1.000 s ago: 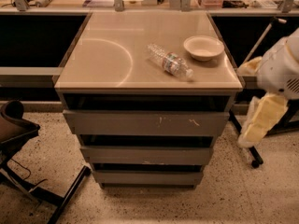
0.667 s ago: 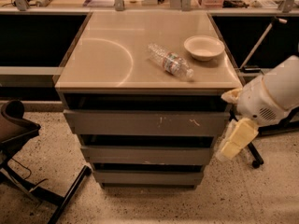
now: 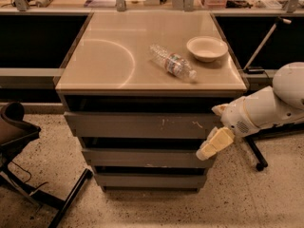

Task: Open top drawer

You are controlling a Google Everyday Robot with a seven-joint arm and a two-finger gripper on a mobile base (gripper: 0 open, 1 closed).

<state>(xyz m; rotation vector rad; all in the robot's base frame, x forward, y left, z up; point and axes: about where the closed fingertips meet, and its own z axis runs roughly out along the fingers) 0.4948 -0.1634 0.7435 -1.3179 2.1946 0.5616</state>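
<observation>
Cabinet (image 3: 95, 77) mid-frame: three grey handleless fronts stacked under a beige top. We log the top drawer (image 3: 137, 125) directly beneath that top, at 6 o'clock from the bottle (image 3: 173, 63), with white scuffs right of its centre. A dark gap shows above its front, but the front lies roughly in line with the lower fronts (image 3: 142, 157), so we judge it shut or barely out.

We note the gripper (image 3: 214, 145) at the top drawer's lower right corner, at 4 o'clock from its middle, on the arm (image 3: 266, 109) reaching in from 3 o'clock. It is spread wide. With no handle to take, we judge it sits low at that corner to catch the bottom edge or side lip.

We see the bowl (image 3: 206, 48) at 2 o'clock from the bottle, only the bowl near the top's right edge. The bottle lies on its side, so a sharp pull could roll it. Pull not yet begun.
</observation>
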